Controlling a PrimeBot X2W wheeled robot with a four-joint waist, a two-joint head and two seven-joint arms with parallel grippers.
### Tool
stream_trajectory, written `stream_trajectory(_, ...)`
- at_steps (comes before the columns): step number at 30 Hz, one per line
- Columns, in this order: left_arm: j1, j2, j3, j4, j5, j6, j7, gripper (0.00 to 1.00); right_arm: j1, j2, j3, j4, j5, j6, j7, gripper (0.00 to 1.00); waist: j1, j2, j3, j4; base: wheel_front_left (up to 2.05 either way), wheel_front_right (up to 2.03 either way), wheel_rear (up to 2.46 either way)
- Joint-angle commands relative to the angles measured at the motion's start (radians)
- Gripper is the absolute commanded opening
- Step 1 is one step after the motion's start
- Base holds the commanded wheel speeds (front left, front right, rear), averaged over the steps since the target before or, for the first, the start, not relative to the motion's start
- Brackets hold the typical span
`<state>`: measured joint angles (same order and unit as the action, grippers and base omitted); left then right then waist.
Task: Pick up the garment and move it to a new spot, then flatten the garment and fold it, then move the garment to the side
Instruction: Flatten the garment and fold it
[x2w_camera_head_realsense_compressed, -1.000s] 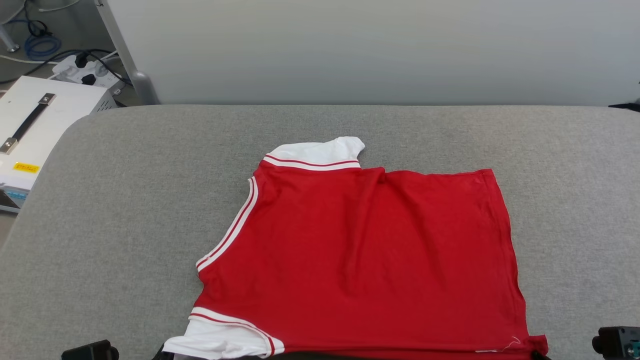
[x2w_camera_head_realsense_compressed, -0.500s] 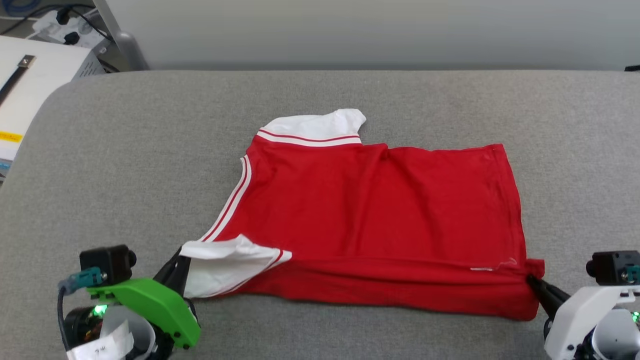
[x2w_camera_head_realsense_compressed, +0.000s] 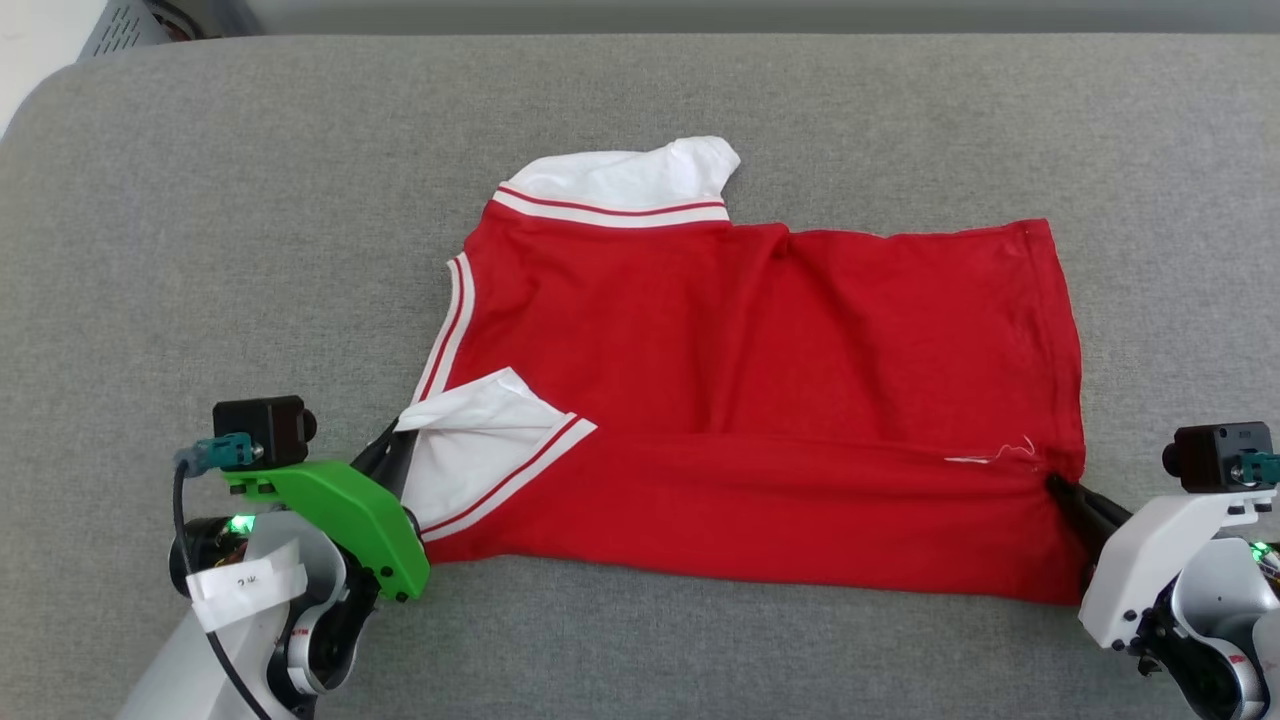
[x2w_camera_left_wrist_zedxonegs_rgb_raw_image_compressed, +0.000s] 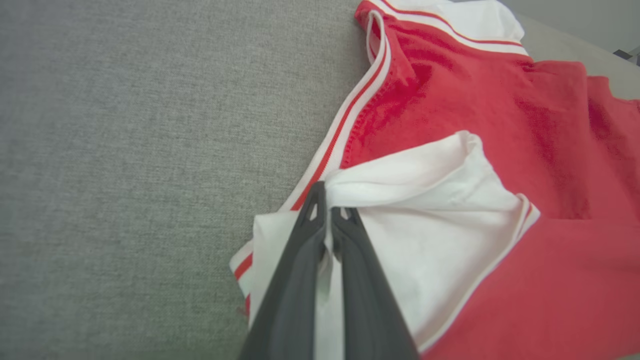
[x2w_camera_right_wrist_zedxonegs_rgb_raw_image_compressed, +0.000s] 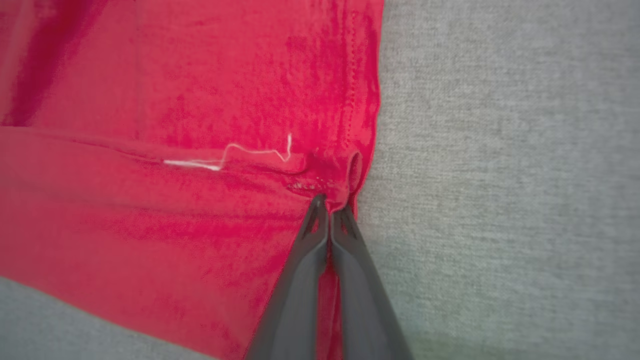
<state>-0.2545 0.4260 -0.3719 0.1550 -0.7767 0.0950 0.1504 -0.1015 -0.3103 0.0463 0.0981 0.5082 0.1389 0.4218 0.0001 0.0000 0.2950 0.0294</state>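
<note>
The garment (x2w_camera_head_realsense_compressed: 760, 400), a red shirt with white sleeves and striped trim, lies plain side up on the grey padded table (x2w_camera_head_realsense_compressed: 200, 200), its near edge folded over onto the body. My left gripper (x2w_camera_head_realsense_compressed: 392, 450) is shut on the white near sleeve (x2w_camera_left_wrist_zedxonegs_rgb_raw_image_compressed: 425, 240), pinching its edge (x2w_camera_left_wrist_zedxonegs_rgb_raw_image_compressed: 327, 197). At the garment's right hem corner (x2w_camera_right_wrist_zedxonegs_rgb_raw_image_compressed: 345, 185), my right gripper (x2w_camera_head_realsense_compressed: 1060, 490) is shut on the red cloth, next to a loose white thread (x2w_camera_right_wrist_zedxonegs_rgb_raw_image_compressed: 225, 157). Both held edges are lifted and drawn over the shirt. The far sleeve (x2w_camera_head_realsense_compressed: 630, 175) lies flat.
A white box corner and vented grey casing (x2w_camera_head_realsense_compressed: 110, 25) show past the table's far left corner. Bare grey padding surrounds the garment on all sides, widest at the left and far side.
The head camera has tilted down, bringing both arms into view. Both grippers have carried the garment's near edge away from me, folding sleeve and hem strip over the body.
</note>
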Motion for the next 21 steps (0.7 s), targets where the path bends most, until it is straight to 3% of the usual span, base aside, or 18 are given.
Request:
stream_trajectory(1,-0.030,-0.009,-0.004,0.026,-0.001,-0.013,0.000,0.00,-0.022,-0.006,0.008,0.018,0.008,-0.008,-0.010,0.00,-0.0001,0.0000,0.021,0.001,0.00,0.00,0.00)
stream_trajectory(9,-0.085,-0.039,-0.043,0.186,-0.039,-0.073,0.062,0.00,-0.047,-0.021,0.067,0.108,0.020,-0.008,-0.053,0.00,-0.0001,0.0000,0.018,0.001,0.00,0.00,0.00)
stream_trajectory(10,-0.089,-0.042,-0.044,0.199,-0.042,-0.078,0.062,0.02,-0.047,-0.021,0.072,0.117,0.021,-0.008,-0.062,0.26,-0.0001,0.0000,0.013,0.002,0.00,0.00,0.00)
stream_trajectory(11,-0.091,-0.045,-0.046,0.209,-0.044,-0.083,0.061,0.18,-0.048,-0.023,0.076,0.121,0.018,-0.008,-0.073,0.38,-0.0001,0.0000,0.009,0.002,0.00,0.00,0.00)
stream_trajectory(12,-0.092,-0.048,-0.047,0.221,-0.048,-0.088,0.062,0.62,-0.049,-0.025,0.077,0.125,0.009,-0.008,-0.094,1.00,-0.0001,0.0000,0.002,0.003,0.00,0.00,0.00)
stream_trajectory(13,-0.093,-0.051,-0.047,0.230,-0.053,-0.090,0.064,1.00,-0.049,-0.024,0.080,0.127,0.005,-0.008,-0.111,1.00,-0.0001,0.0000,-0.004,0.004,0.00,0.00,0.00)
stream_trajectory(21,-0.096,-0.038,-0.022,0.253,-0.046,-0.068,0.015,1.00,-0.030,0.010,0.066,0.108,-0.038,-0.008,-0.349,1.00,-0.0001,0.0000,-0.061,0.011,0.00,0.00,0.00)
